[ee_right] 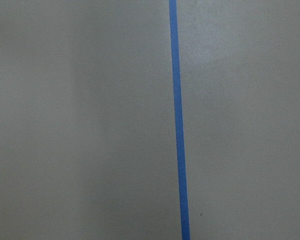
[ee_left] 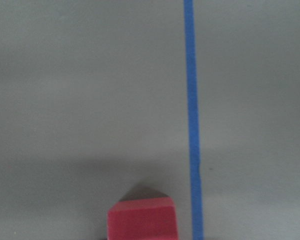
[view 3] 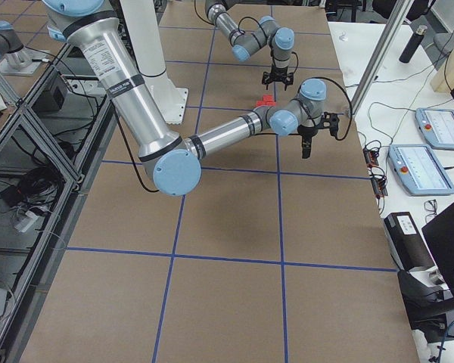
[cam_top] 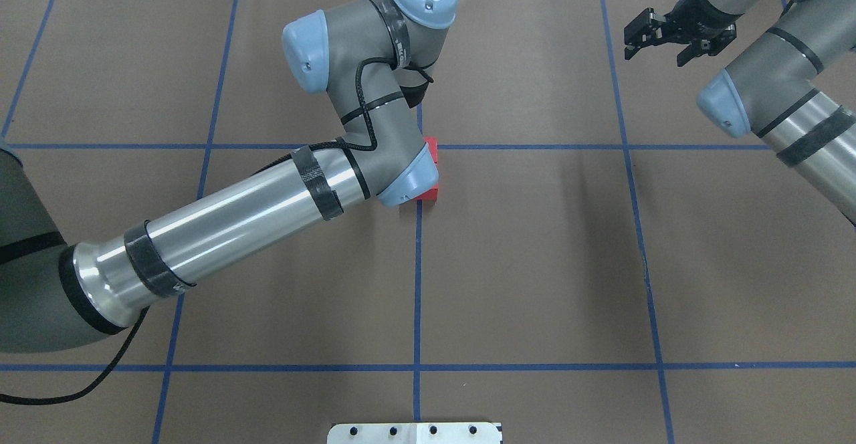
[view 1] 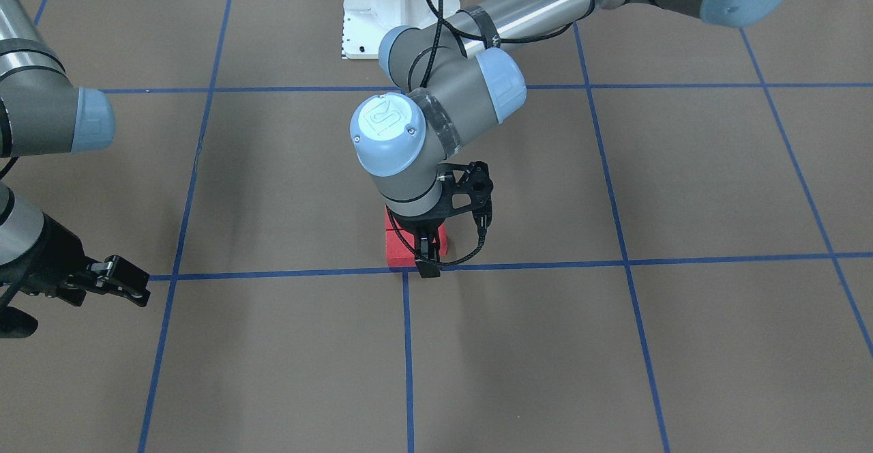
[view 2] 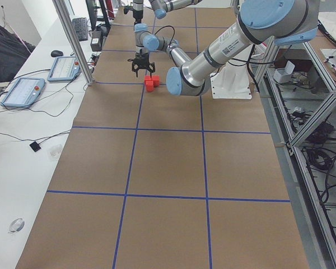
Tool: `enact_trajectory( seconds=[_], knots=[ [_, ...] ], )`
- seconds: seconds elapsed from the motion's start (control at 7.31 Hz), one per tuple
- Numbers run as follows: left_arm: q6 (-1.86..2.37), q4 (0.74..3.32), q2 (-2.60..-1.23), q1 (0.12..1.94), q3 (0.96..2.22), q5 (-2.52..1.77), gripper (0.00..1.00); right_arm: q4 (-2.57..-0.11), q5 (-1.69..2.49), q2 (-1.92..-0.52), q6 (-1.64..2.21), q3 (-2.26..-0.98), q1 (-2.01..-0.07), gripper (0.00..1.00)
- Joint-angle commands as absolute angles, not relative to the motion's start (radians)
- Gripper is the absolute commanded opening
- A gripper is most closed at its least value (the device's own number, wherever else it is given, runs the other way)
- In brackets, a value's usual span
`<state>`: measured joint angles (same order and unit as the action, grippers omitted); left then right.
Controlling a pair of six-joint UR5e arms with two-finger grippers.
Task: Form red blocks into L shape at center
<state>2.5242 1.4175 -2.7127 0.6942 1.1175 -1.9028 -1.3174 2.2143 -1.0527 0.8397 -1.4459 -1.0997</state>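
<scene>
Left gripper spread over red blocks — partly hidden by its wrist; right gripper spread

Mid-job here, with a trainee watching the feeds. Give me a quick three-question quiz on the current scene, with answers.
1. Which gripper hangs over the red blocks? A) left B) right C) neither
2. True or false: the right gripper holds a red block.
3. Fill in: the blocks lie beside the crossing of two ___ tape lines.
Key: 1 A, the left gripper. 2 False; it sits apart at the table's side, with nothing red in it. 3 blue.
</scene>
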Motion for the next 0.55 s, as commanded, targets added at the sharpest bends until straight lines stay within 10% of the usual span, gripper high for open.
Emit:
enact_trajectory(
  seconds=[0.0, 0.41],
  knots=[
    [2.288, 1.359, -2.682, 0.773, 1.19, -1.902, 0.99, -1.319, 2.22, -1.054, 0.835, -1.445, -1.112, 0.99],
    [1.763, 1.362, -2.429, 0.895, 1.459, -1.904, 0.99, -1.327, 2.23, -1.057, 0.769, -1.431, -1.146, 0.99]
  ],
)
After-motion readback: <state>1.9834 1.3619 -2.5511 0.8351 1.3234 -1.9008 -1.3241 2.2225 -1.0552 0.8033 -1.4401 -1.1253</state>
